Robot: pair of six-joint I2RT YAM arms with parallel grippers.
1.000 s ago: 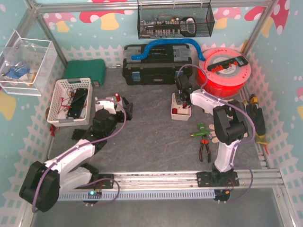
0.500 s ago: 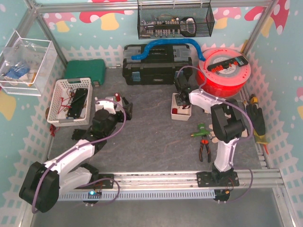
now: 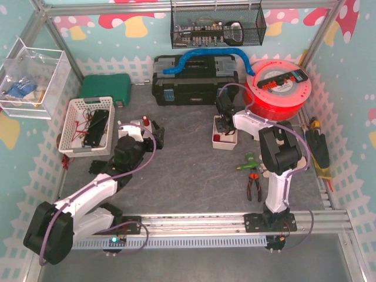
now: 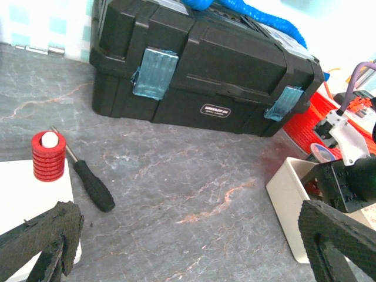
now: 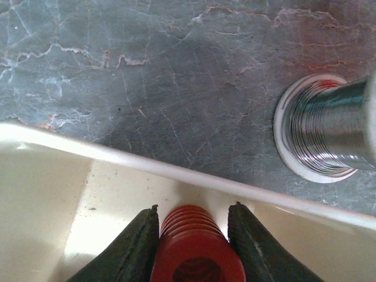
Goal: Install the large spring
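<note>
The large spring (image 5: 197, 247), a red ribbed coil seen end-on, sits between the fingers of my right gripper (image 5: 194, 207), which is shut on it inside a small white bin (image 5: 176, 170). From above, that right gripper (image 3: 222, 124) points down into the bin (image 3: 225, 144) at centre right. My left gripper (image 4: 188, 241) stands wide open over bare table, holding nothing; in the top view the left gripper (image 3: 154, 134) is left of centre. A short red spring (image 4: 48, 157) sits on a white peg of a white base (image 4: 23, 194) beside its left finger.
A black toolbox (image 3: 194, 79) lies at the back, with a red filament spool (image 3: 279, 88) to its right. A black-handled screwdriver (image 4: 88, 179) lies near the white base. A wire spool (image 5: 326, 135) stands just beyond the bin. Pliers (image 3: 254, 185) lie on the right, a white basket (image 3: 88, 124) on the left.
My right arm has shifted slightly left over the bin and its jaws have narrowed onto the red spring. The left arm has not moved.
</note>
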